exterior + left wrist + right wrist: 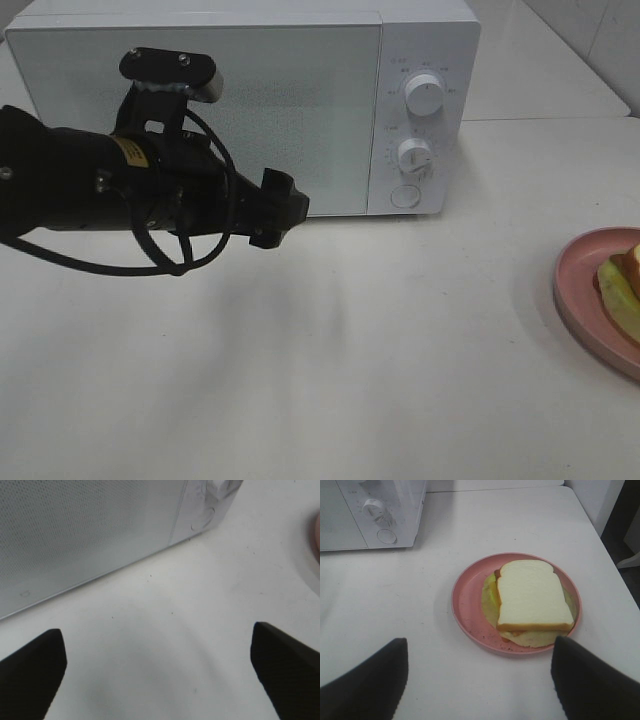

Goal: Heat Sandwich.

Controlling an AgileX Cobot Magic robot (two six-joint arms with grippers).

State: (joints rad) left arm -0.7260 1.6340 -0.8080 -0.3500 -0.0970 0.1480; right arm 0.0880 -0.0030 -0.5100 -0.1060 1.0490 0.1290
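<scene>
The sandwich (534, 600), a white bread slice over pale yellow-green and orange-red layers, lies on a round pink plate (467, 605). In the exterior high view the sandwich (622, 282) and the plate (580, 290) sit at the table's right edge, partly cut off. The white microwave (250, 110) stands at the back with its door shut. My left gripper (283, 208) hovers in front of the microwave door, open and empty (156, 632). My right gripper (480, 645) is open and empty just short of the plate. It is out of the exterior high view.
The microwave's control panel holds two knobs (424, 97) and a round button (405, 196); it also shows in the right wrist view (377, 510). The white table (380, 340) ends close beyond the plate on the right (615, 565).
</scene>
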